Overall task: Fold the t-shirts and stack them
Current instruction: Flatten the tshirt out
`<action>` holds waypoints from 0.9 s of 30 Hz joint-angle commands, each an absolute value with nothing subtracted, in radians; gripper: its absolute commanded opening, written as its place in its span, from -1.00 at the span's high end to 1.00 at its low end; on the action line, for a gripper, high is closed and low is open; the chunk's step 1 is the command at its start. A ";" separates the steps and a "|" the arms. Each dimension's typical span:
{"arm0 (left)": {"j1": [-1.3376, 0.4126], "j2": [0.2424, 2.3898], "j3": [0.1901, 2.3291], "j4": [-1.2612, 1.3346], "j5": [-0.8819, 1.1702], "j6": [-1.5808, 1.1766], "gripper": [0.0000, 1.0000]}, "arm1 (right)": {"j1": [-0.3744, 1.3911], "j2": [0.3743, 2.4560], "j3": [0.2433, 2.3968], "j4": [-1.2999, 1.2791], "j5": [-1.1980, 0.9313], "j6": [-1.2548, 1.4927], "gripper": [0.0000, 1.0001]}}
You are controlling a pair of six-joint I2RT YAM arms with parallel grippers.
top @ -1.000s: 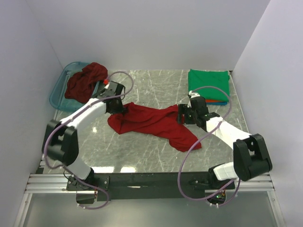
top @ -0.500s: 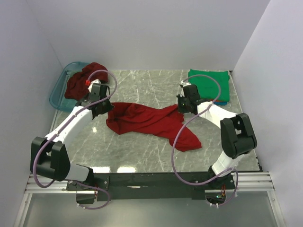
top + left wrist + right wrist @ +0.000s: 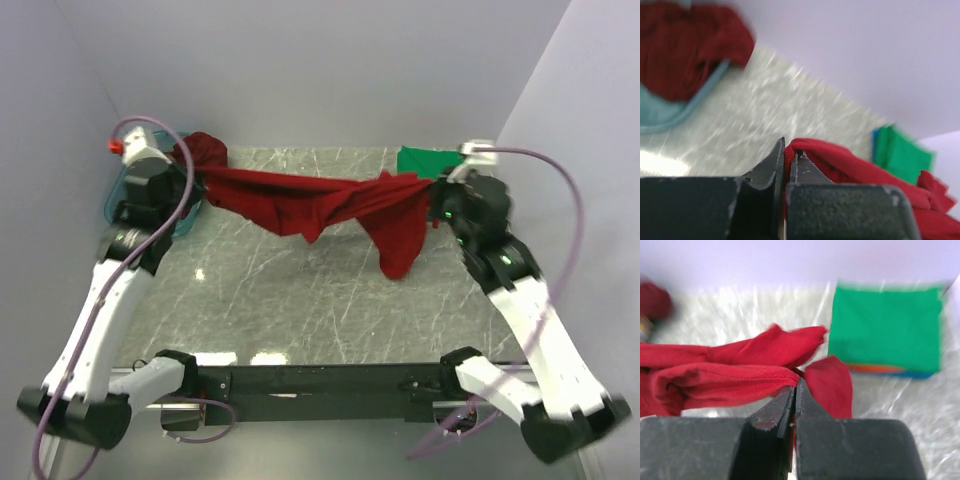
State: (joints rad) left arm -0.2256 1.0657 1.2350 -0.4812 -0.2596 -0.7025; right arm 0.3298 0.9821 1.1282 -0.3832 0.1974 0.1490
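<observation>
A bright red t-shirt [image 3: 300, 200] hangs stretched in the air above the marble table [image 3: 300, 290], with a fold drooping at its right end. My left gripper [image 3: 182, 172] is shut on its left end, next to the basket. In the left wrist view the red cloth [image 3: 850, 162] wraps over the closed fingertips of that gripper [image 3: 787, 150]. My right gripper [image 3: 436, 195] is shut on the right end, and the red cloth [image 3: 725, 377] is pinched in it [image 3: 795, 385]. A darker maroon t-shirt [image 3: 207, 148] lies bunched in the basket.
A translucent teal basket [image 3: 113, 203] sits at the back left corner against the wall. A folded stack with a green t-shirt [image 3: 885, 330] on top, and orange [image 3: 875, 368] and blue [image 3: 920, 374] edges below it, lies at the back right [image 3: 422, 160]. Walls enclose three sides.
The right gripper closed on the red t-shirt. Both arms then rose and pulled apart, lifting the shirt off the table and stretching it between them.
</observation>
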 commanded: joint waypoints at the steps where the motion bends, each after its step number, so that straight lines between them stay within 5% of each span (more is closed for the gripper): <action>1: -0.221 0.967 1.319 -0.449 -0.339 -0.687 0.99 | 0.330 0.823 1.216 -0.468 0.264 0.114 1.00; 13: -0.219 0.813 1.511 -0.594 -0.460 -0.690 0.99 | 0.330 0.555 1.469 -0.665 0.075 0.124 1.00; 27: -0.219 0.807 1.574 -0.782 -0.512 -0.804 0.99 | 0.330 0.591 1.563 -0.713 0.275 0.183 1.00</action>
